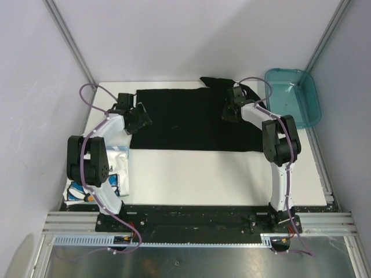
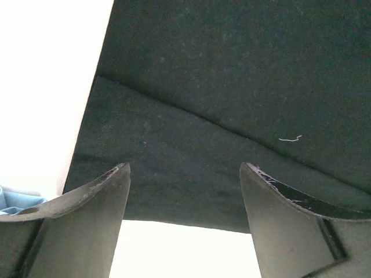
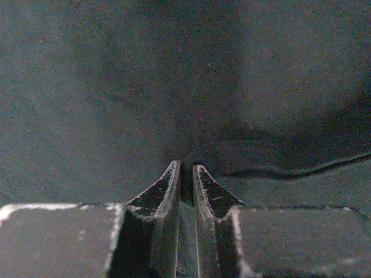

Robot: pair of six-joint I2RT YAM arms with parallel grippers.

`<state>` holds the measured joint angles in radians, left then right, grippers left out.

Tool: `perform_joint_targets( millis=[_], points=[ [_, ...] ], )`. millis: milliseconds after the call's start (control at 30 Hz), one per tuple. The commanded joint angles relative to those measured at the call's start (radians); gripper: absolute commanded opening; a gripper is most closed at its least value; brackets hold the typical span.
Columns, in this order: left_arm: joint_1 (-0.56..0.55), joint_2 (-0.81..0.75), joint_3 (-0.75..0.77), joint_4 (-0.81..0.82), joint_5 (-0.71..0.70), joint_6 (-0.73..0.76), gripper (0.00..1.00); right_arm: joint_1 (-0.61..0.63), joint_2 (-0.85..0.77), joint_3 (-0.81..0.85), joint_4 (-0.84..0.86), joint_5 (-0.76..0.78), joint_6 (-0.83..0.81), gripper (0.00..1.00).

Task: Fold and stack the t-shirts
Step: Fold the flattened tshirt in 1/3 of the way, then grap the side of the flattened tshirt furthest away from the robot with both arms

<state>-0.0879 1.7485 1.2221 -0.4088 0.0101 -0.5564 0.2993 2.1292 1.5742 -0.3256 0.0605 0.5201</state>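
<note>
Overhead view: the black t-shirt lies spread flat across the far middle of the white desk, its far right corner bunched into a loose fold; the white t-shirt, blue print showing, lies folded at the near left corner of the desk, partly hidden under the left arm, almost touching the black one; a teal bin sits at the far right corner.

Left tool: poised at the left edge of the black t-shirt; the left wrist view shows the left tool with its fingers spread wide and nothing between them, the black t-shirt below with one diagonal crease.

Right tool: at the far right part of the black t-shirt, just beside the bunched fold; the right wrist view shows the right tool with its fingers drawn almost together, only a narrow slit left, pinching a ridge of the black t-shirt.
</note>
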Motion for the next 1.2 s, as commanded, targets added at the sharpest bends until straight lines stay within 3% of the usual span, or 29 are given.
perform_joint_targets(
  millis=[0,67,133,267,467,633,833,1167],
  points=[
    [-0.003,-0.001,-0.006,0.012,0.018,0.027,0.81,0.009,0.015,0.096,-0.010,0.033,-0.071,0.30],
    [-0.004,-0.001,-0.009,0.012,0.021,0.025,0.81,0.008,0.007,0.110,-0.014,0.036,-0.092,0.47],
    [-0.004,-0.004,-0.014,0.011,0.022,0.019,0.81,0.006,-0.004,0.129,-0.022,0.038,-0.108,0.57],
    [-0.003,-0.016,-0.030,0.011,0.023,0.007,0.82,0.002,-0.042,0.147,-0.053,0.044,-0.107,0.62],
    [-0.003,-0.074,-0.100,0.016,0.022,-0.068,0.80,-0.057,-0.197,-0.019,-0.064,0.000,-0.006,0.52],
    [-0.003,-0.162,-0.208,0.033,-0.021,-0.164,0.64,-0.109,-0.355,-0.211,-0.066,-0.041,0.058,0.40],
    [0.001,-0.257,-0.304,0.035,-0.114,-0.270,0.51,-0.143,-0.518,-0.390,-0.073,-0.066,0.081,0.35],
    [0.019,-0.269,-0.415,0.073,-0.205,-0.436,0.46,-0.275,-0.696,-0.616,-0.048,-0.168,0.095,0.30]
  ],
)
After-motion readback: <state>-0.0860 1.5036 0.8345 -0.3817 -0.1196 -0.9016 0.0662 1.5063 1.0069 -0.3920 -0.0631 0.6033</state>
